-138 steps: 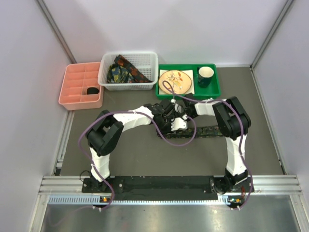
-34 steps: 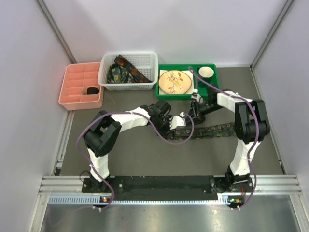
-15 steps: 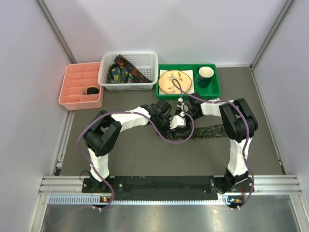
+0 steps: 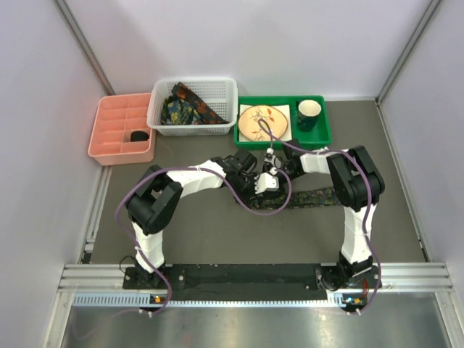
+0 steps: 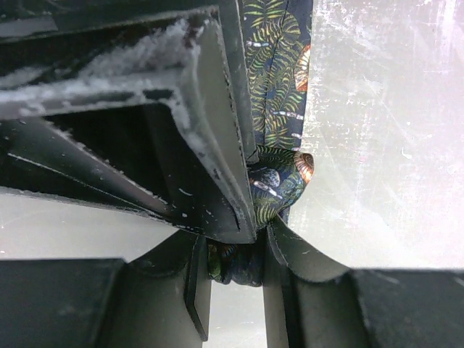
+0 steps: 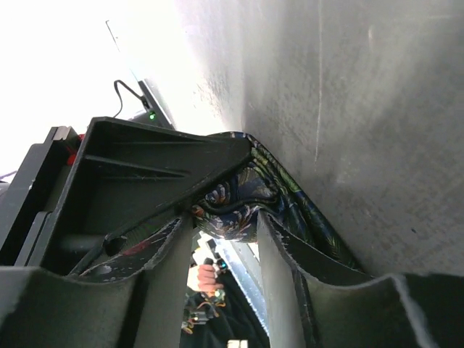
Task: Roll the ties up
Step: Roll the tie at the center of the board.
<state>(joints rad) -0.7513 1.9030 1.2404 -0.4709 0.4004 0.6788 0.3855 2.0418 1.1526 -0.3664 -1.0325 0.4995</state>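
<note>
A dark paisley tie (image 4: pixel 313 196) lies flat across the middle of the table, and its left end is rolled up under the two grippers. My left gripper (image 4: pixel 266 183) is shut on that rolled end. In the left wrist view the bunched roll (image 5: pixel 239 264) sits squeezed between my left gripper's (image 5: pixel 235 254) fingers, with the flat tie (image 5: pixel 275 101) running away above. My right gripper (image 4: pixel 275 169) meets the left one from the far side. In the right wrist view it (image 6: pixel 223 221) is part open around the roll (image 6: pixel 232 210). More ties (image 4: pixel 185 107) lie in the basket.
At the back stand a white basket (image 4: pixel 155 116), a pink compartment tray (image 4: pixel 116 148) with a dark item (image 4: pixel 139 135), and a green tray (image 4: pixel 319 138) with a plate (image 4: pixel 262 120) and a cup (image 4: pixel 309 112). Purple cables (image 4: pixel 246 203) loop over the tie.
A second ago my right gripper was off to the right near the green tray. It has swung left onto the roll beside the left gripper, which stayed put.
</note>
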